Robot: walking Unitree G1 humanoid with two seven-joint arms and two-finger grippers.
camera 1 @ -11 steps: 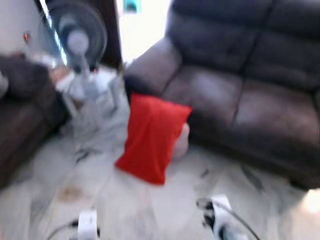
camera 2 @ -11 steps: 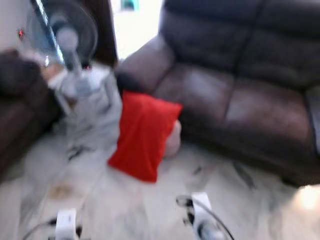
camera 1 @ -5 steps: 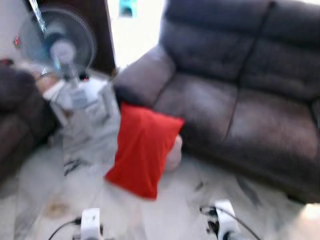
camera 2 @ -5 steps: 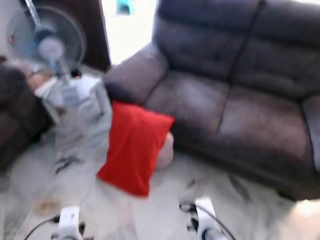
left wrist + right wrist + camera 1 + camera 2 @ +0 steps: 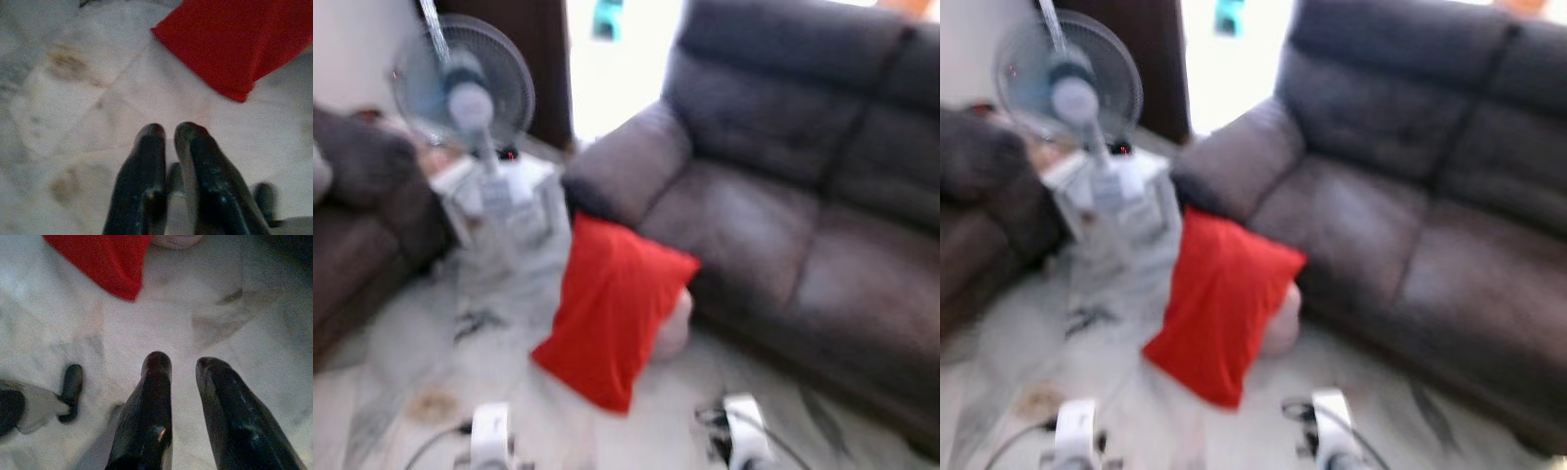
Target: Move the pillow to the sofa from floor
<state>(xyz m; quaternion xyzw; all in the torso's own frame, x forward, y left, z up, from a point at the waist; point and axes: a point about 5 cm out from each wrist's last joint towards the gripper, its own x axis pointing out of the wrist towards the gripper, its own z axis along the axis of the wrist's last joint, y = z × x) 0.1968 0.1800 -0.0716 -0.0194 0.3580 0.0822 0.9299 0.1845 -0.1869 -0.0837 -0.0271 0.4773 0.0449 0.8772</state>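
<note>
A red pillow (image 5: 617, 313) stands tilted on the pale marble floor, leaning against the front of the dark grey sofa (image 5: 783, 196) near its armrest. A pale rounded thing (image 5: 674, 331) peeks out behind the pillow. Both arms hang low in front of me: the left wrist (image 5: 489, 436) and the right wrist (image 5: 741, 443) sit at the picture's bottom edge, short of the pillow. My left gripper (image 5: 168, 131) hovers over bare floor with its fingers together, the pillow's corner (image 5: 234, 90) just ahead. My right gripper (image 5: 183, 363) has its fingers slightly apart, empty, the pillow's corner (image 5: 124, 286) ahead.
A standing fan (image 5: 465, 93) rises beside a small white table (image 5: 504, 186) at the left. A second dark sofa (image 5: 352, 225) lines the left edge. A bright doorway (image 5: 617, 59) opens at the back. Marble floor (image 5: 460, 362) lies between me and the pillow.
The whole view has swung, so the camera moved; the pillow still leans on the sofa. Both arms stay low and empty.
</note>
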